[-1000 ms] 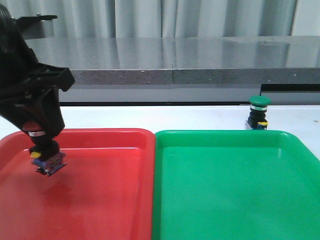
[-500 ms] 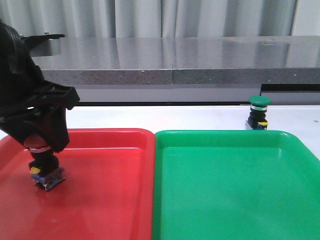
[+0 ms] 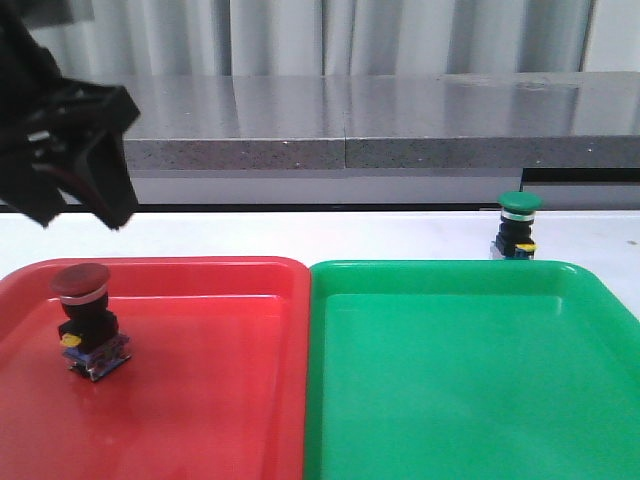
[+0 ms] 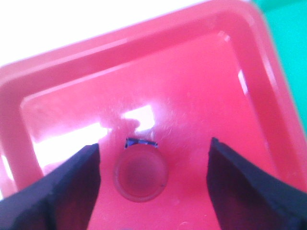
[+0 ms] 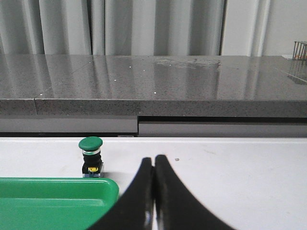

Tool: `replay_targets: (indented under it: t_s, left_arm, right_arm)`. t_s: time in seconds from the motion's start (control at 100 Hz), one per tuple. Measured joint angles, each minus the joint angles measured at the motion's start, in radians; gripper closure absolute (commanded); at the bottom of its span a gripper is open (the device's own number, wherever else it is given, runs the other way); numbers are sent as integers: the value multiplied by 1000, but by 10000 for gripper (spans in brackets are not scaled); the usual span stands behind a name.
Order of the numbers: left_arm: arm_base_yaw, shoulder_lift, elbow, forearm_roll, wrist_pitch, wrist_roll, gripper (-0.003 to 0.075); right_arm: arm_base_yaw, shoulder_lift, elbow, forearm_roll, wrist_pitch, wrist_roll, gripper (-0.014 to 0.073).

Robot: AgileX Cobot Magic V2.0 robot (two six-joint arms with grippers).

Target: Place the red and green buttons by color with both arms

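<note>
The red button [image 3: 88,320] stands upright in the red tray [image 3: 200,400], near its left side. My left gripper [image 3: 78,200] is open and empty, well above the button. In the left wrist view the button's cap [image 4: 140,174] shows from above between the spread fingers [image 4: 62,191]. The green button [image 3: 518,225] stands on the white table behind the green tray [image 3: 470,380], at the far right. It also shows in the right wrist view [image 5: 91,155], beyond the tray's corner [image 5: 57,196]. My right gripper [image 5: 153,163] is shut and empty, apart from the green button, and out of the front view.
The two trays lie side by side, red left, green right, filling the near table. A grey stone counter [image 3: 380,125] runs across behind the white table [image 3: 380,235]. Curtains hang behind it.
My left gripper let go of the red button, which now stands in the red tray, and rose up and away from it. The green button has not moved.
</note>
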Motion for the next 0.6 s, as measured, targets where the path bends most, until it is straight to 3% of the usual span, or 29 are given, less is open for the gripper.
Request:
replay_targets:
  t_s: [0.13,0.28,0.6]
  left_arm:
    - [0,-129,10,2,-13,-14,508]
    - [0,-278,62,15,-38,-41,743]
    - [20,-594,262,97,-97,-140,741]
  right_arm:
    - [0,0,0,0,0,0,658]
    - [0,0,0,0,0,0,658]
    - [0,0,0,0,0,0,658]
